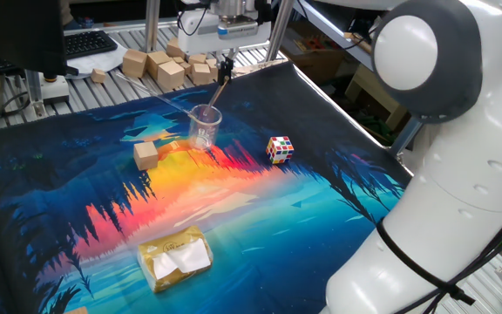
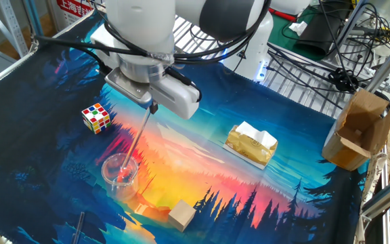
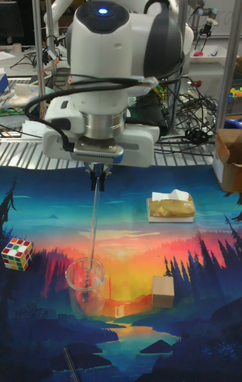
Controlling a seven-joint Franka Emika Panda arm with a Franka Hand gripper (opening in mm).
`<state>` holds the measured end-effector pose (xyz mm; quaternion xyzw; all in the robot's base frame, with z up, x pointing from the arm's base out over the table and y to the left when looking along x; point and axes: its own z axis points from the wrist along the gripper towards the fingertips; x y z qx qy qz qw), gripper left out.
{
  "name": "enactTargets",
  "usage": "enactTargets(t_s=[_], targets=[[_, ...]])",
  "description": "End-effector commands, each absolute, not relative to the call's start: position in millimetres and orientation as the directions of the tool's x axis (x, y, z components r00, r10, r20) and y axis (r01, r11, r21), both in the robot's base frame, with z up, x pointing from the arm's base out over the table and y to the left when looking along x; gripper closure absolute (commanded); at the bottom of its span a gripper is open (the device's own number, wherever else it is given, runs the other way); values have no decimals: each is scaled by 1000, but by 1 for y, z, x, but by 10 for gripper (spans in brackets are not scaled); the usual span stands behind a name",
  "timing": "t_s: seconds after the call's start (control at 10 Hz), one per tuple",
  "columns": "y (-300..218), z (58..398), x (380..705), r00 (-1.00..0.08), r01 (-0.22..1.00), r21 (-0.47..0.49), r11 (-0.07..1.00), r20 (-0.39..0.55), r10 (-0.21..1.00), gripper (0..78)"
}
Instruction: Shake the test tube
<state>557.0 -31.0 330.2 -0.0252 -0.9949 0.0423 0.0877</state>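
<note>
While pinched at its top end by the gripper, the test tube hangs nearly upright, lower end inside the glass beaker. Wooden block near beaker; Rubik's cube further off.

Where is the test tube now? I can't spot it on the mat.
The hand grips the test tube by its top; its lower end dips into the beaker, between the Rubik's cube and wooden block.

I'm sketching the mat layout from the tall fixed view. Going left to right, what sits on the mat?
Puzzle cube → glass beaker with the test tube standing in it → wooden block → tissue pack.
</note>
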Motion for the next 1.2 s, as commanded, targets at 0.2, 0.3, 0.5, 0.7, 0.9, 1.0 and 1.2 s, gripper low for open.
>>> enactTargets(t_s=[0.2,0.3,0.5,0.7,0.9,1.0,1.2], targets=[[-32,330,560,-983,34,-83,996,178,48,764],[-32,327,562,-982,33,-81,996,181,47,764],[-34,323,564,-982,27,-75,997,183,41,764],[-36,315,566,-983,22,-67,998,180,34,764],[-35,312,568,-983,25,-65,998,179,36,764],[-34,311,569,-983,25,-65,998,178,36,764],[-34,304,569,-984,22,-64,998,173,33,764]])
